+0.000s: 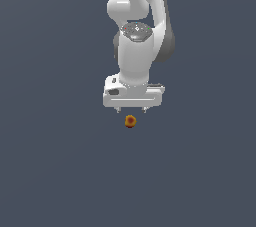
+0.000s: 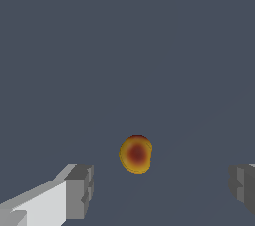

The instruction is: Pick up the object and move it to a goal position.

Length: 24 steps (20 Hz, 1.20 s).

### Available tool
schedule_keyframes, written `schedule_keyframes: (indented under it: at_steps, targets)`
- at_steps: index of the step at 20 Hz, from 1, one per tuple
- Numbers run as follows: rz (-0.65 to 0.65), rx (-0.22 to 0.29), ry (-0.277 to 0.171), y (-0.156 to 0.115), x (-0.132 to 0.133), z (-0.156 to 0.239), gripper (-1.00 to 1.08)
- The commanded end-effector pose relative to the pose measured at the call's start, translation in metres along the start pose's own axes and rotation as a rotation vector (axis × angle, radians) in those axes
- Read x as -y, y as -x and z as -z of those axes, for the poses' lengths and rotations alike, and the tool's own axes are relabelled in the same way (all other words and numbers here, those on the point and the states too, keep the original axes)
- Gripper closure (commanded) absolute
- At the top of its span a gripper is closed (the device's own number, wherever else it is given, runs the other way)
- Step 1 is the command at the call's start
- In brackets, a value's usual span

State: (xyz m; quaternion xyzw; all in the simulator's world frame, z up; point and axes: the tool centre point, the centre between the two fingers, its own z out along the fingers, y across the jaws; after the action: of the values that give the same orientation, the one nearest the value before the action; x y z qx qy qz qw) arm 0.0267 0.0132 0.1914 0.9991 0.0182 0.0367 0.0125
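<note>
While hand (image 1: 131,109) gapes wide, ball (image 1: 130,121) sits untouched beneath.

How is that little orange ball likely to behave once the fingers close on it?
The ball looks round, so it may roll if nudged off-centre. It is far narrower than the open gripper, so it could slip out sideways unless centred.

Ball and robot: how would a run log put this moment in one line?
stage: approach | tool: open, above ball, not touching | ball: unheld, between the fingers in wrist view | move to goal: not yet done
</note>
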Motion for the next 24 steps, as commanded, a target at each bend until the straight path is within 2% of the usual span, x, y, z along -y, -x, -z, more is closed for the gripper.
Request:
schedule_keyframes:
  at_steps: [1, 9, 16, 20, 24]
  targets:
    - [0.0, 0.0, 0.0, 0.0, 0.0, 0.0, -0.92]
    - [0.005, -0.043, 0.004, -0.015, 0.008, 0.016, -0.92]
    - [0.005, -0.044, 0.004, -0.015, 0.008, 0.017, -0.92]
    - [0.002, -0.03, 0.0, -0.009, 0.007, 0.001, -0.92]
    - [-0.005, 0.001, -0.008, 0.006, 0.004, -0.031, -0.92]
